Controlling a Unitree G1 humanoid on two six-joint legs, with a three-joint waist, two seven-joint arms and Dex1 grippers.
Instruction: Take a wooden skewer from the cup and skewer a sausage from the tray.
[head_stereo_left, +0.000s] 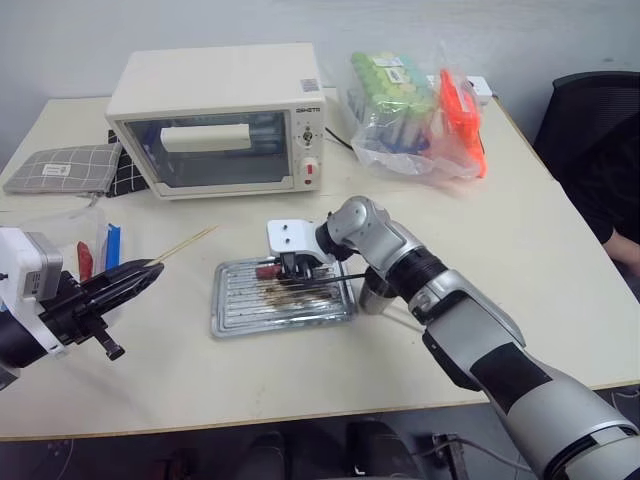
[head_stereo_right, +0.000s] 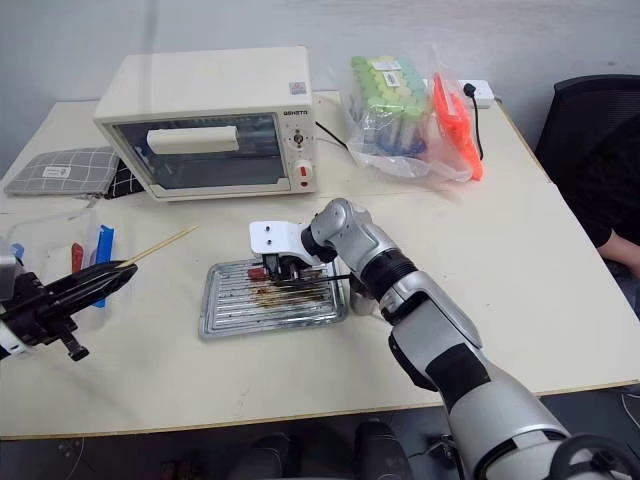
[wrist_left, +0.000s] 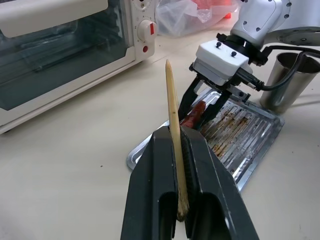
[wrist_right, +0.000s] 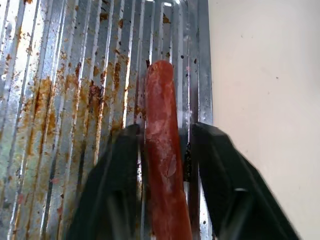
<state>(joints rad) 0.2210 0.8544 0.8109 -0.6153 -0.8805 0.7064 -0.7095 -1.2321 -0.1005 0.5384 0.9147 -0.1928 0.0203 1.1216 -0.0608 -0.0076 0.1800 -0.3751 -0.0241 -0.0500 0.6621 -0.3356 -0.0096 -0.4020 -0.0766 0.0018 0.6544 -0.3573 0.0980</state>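
From the head camera, the left gripper (head_stereo_left: 140, 277) is clamped on the wooden skewer (head_stereo_left: 185, 243), well left of the tray (head_stereo_left: 240, 318), while the right gripper (head_stereo_left: 297, 268) reaches down into the tray's far edge; the cup (head_stereo_left: 374, 296) stands just beside the tray. In the left wrist view, the skewer juts up between closed fingers (wrist_left: 155, 185). In the right wrist view, narrowed fingers (wrist_right: 117, 175) flank the sausage (wrist_right: 162, 150) lying on the tray's ribs; a firm grip cannot be told.

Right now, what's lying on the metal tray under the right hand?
One reddish sausage lies on the greasy ribbed tray, near its far edge, between the right hand's black fingers. The hand covers the tray's far middle, so anything beneath it there can't be seen.
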